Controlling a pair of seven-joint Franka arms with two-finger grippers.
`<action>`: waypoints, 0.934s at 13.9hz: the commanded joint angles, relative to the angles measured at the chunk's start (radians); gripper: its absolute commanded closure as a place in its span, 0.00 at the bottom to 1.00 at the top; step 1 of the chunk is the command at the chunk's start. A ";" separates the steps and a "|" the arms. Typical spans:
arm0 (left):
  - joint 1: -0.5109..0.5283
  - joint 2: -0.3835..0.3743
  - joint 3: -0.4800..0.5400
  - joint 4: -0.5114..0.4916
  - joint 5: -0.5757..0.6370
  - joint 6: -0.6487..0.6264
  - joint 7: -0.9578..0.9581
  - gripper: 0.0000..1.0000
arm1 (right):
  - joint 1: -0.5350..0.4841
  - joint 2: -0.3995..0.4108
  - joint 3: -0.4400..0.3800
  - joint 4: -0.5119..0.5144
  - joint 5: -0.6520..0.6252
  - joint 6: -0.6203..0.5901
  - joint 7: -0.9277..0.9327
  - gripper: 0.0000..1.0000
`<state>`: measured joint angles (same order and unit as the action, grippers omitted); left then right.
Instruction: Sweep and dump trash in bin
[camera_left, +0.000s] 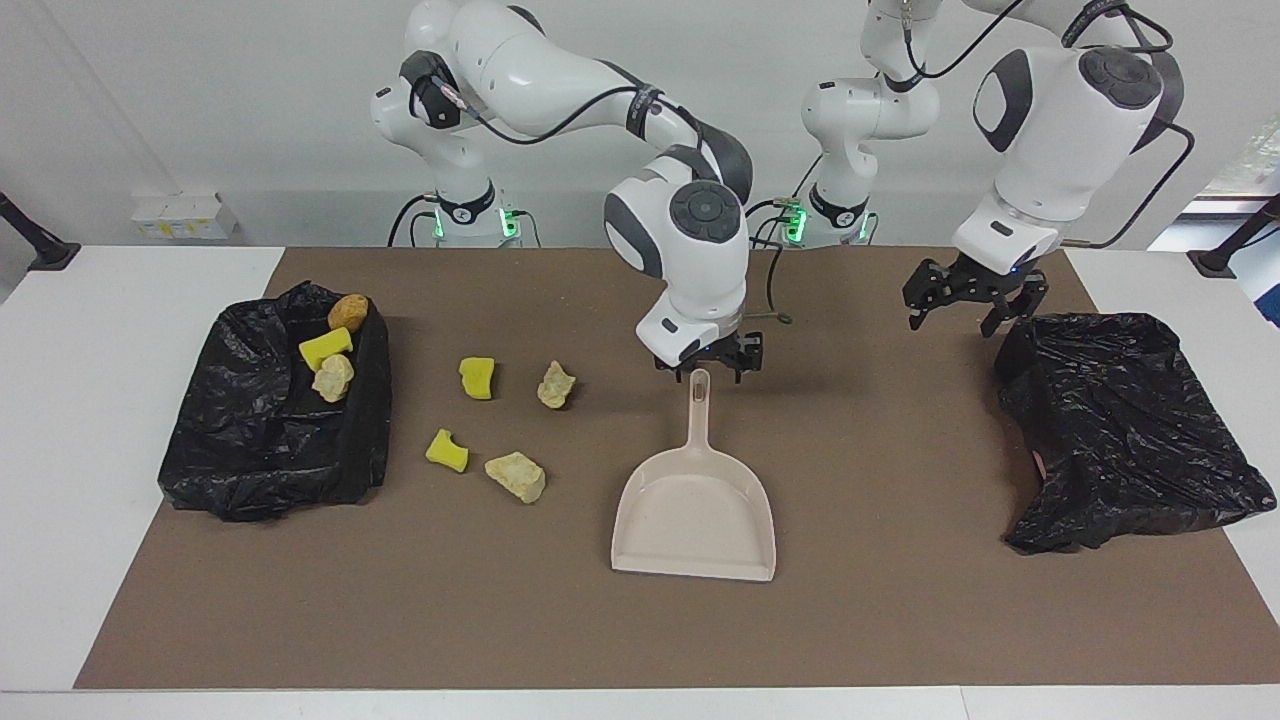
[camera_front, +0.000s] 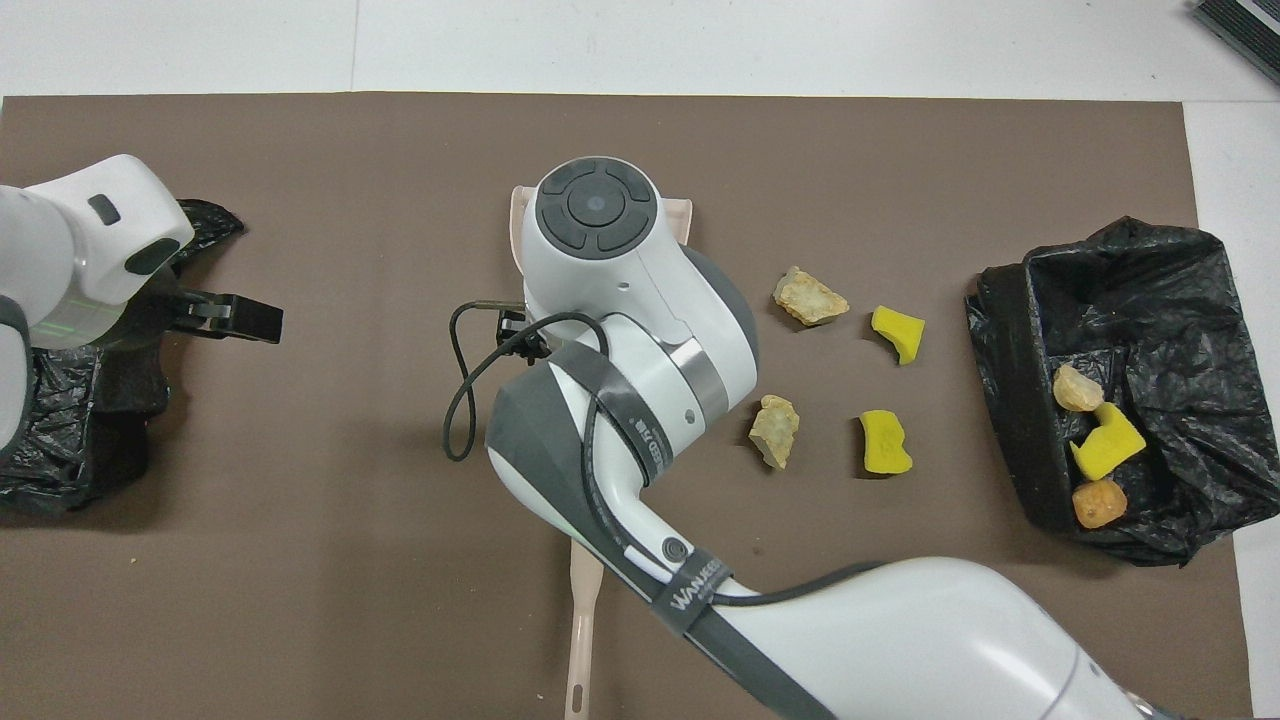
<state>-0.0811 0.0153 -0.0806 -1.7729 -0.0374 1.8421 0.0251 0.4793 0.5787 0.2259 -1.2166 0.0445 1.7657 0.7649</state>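
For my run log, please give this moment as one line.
right gripper: over beige plastic dustpan handle | left gripper: moves by crumpled black bag | loose trash: four chunks on brown mat

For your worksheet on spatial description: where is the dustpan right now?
The dustpan lies flat mid-table on the brown mat, its handle pointing toward the robots under the right gripper, beside the loose trash.

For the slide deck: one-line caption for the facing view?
Right gripper at the dustpan handle; four trash chunks loose on the mat, three in the bin; left gripper moves.
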 joint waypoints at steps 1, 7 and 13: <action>-0.061 0.034 0.010 -0.003 -0.013 0.083 -0.033 0.00 | -0.007 -0.238 0.000 -0.317 0.064 0.023 0.028 0.00; -0.212 0.135 0.010 0.016 -0.007 0.189 -0.218 0.00 | 0.105 -0.489 0.000 -0.741 0.170 0.177 0.157 0.00; -0.356 0.244 0.012 0.020 0.001 0.293 -0.411 0.00 | 0.234 -0.513 0.001 -0.960 0.236 0.420 0.215 0.00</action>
<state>-0.3903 0.2243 -0.0858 -1.7701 -0.0416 2.1129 -0.3377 0.6860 0.0928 0.2303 -2.0983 0.2565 2.1070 0.9586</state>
